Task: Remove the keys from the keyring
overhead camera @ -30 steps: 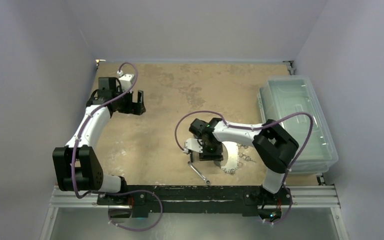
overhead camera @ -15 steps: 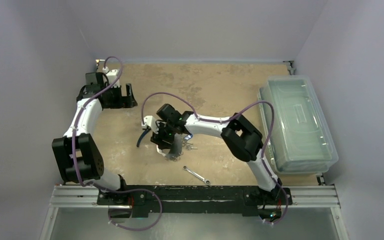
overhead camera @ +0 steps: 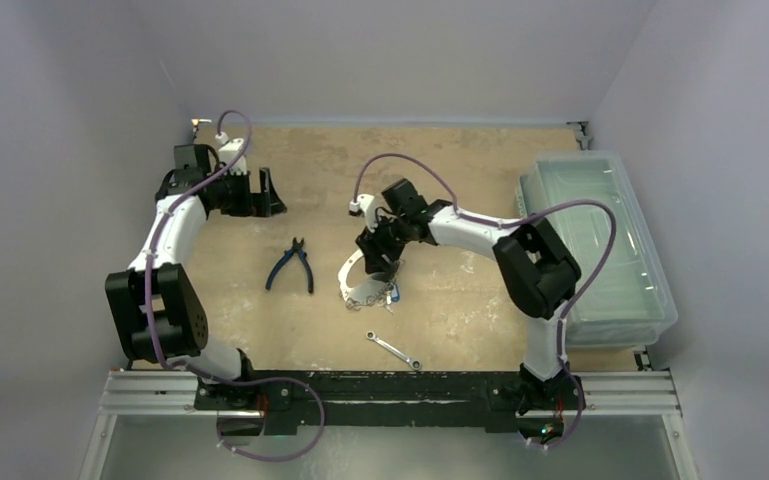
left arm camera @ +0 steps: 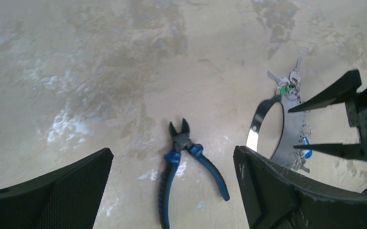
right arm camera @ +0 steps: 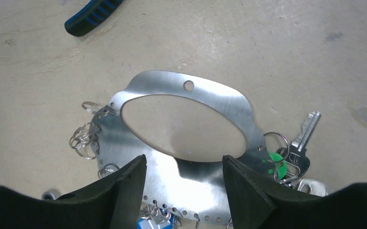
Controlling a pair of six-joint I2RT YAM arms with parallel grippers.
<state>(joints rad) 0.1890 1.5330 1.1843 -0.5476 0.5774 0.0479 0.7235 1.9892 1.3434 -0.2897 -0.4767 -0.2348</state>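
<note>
Since half a second ago my right gripper (right arm camera: pixel 183 162) has swung from the table's (overhead camera: pixel 460 170) middle toward 2 o'clock. The blue-handled pliers (overhead camera: pixel 293 265), half hidden under my wrist then, now lie fully in view. The keyring (overhead camera: pixel 358 280) has come from near the bin a second ago to the centre. It is a flat silver plate with an oval cut-out and a row of small holes. My right jaws are part open above its near edge, one finger (right arm camera: pixel 124 191) on each side, and these hide that edge from my wrist camera. I cannot tell whether they touch the metal. The keys (right arm camera: pixel 301 140), one beside a green tag, bunch at the plate's 4 o'clock corner in that view. A cluster of split rings (right arm camera: pixel 83 138) hangs at its 9 o'clock edge. From above, the pliers lie at 9 o'clock of the keyring, apart from it. A silver wrench (overhead camera: pixel 393 350) lies at 5 o'clock, and a clear plastic bin (overhead camera: pixel 600 240) stands well off at 3 o'clock. My left gripper (overhead camera: pixel 263 192) hangs at 11 o'clock of the pliers, jaws spread and holding nothing.
</note>
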